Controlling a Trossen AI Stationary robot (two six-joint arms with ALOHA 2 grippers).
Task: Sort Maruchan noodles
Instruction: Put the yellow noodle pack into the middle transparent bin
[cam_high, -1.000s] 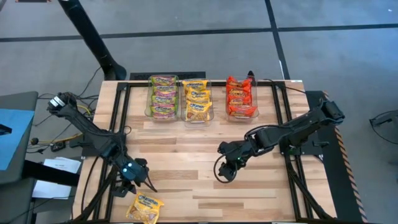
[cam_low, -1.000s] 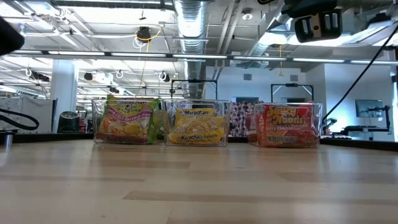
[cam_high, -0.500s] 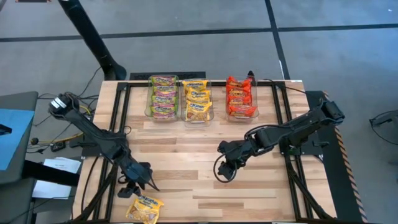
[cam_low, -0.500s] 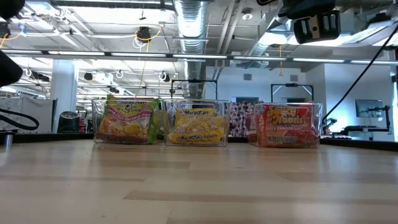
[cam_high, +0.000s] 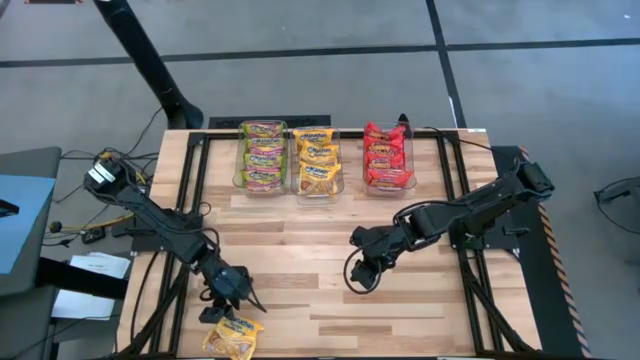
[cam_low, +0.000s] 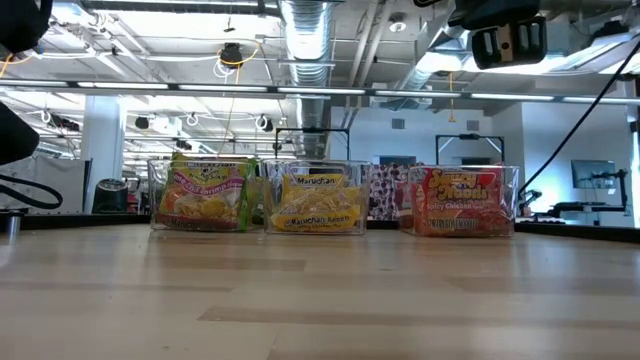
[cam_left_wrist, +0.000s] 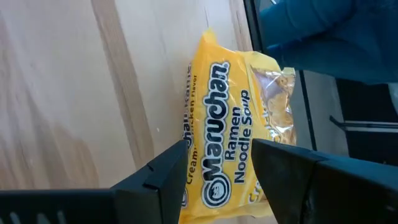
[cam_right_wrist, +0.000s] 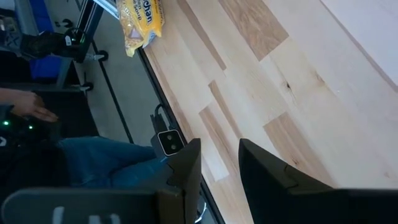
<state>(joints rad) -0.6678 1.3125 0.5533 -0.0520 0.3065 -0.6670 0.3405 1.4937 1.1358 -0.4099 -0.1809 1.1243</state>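
While the right claw waits half-spread mid-frame, the left claw, spread, hangs right above the yellow packet at lower left, much nearer.

Bright, even overhead light; soft shadows, ceiling glare, nearby wrist-view parts blurred.

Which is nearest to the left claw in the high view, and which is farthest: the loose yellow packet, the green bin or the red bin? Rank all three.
1. Loose yellow packet: at the table's near edge, just below the left claw.
2. Green bin: far side, leftmost.
3. Red bin: far side, rightmost.
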